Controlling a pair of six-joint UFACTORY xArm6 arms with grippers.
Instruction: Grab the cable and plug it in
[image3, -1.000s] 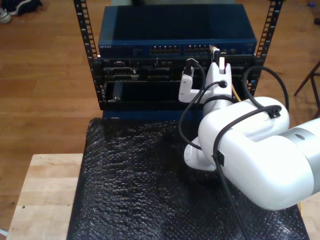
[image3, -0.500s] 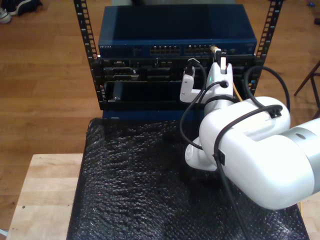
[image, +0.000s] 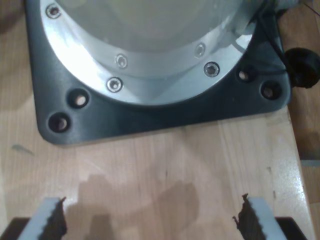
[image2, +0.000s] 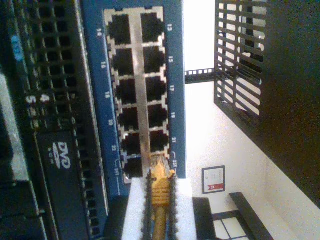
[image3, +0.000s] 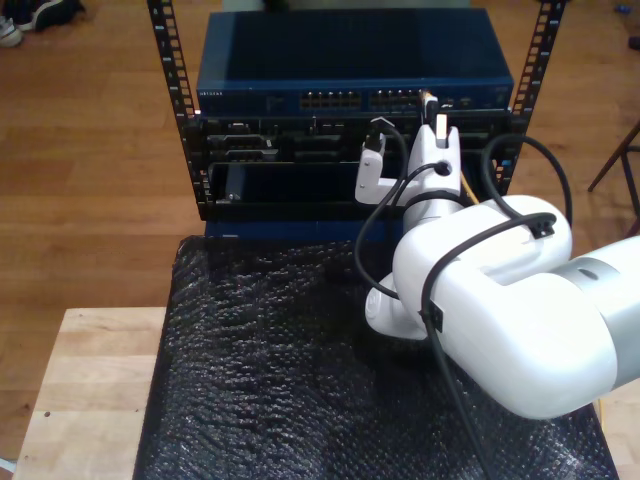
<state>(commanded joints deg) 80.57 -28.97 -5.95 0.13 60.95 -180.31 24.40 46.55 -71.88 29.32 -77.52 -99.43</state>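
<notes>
My second gripper (image2: 160, 202) is shut on the orange-yellow cable (image2: 160, 192), fingers on either side of it. Its clear plug (image2: 160, 167) points at the end of the port block (image2: 137, 95) on the blue switch (image3: 350, 70), by the ports numbered 23 and 24; I cannot tell whether it touches. In the exterior view the same gripper (image3: 434, 112) is up against the switch's front, toward that view's right. My first gripper (image: 150, 222) stands open over bare wood, its toothed fingertips (image: 52, 222) wide apart.
A black rack with perforated posts (image3: 170, 70) holds the switch and darker units below, one with a DVD drive (image2: 60, 155). Black robot cables (image3: 375, 220) loop off the white arm. A black bubble mat (image3: 270, 370) covers the wooden table (image3: 90, 390). A dark arm base plate (image: 160, 115) lies ahead of my first gripper.
The second arm has shifted slightly toward the exterior view's left, and its gripper with the cable sits a little closer to the switch's ports.
</notes>
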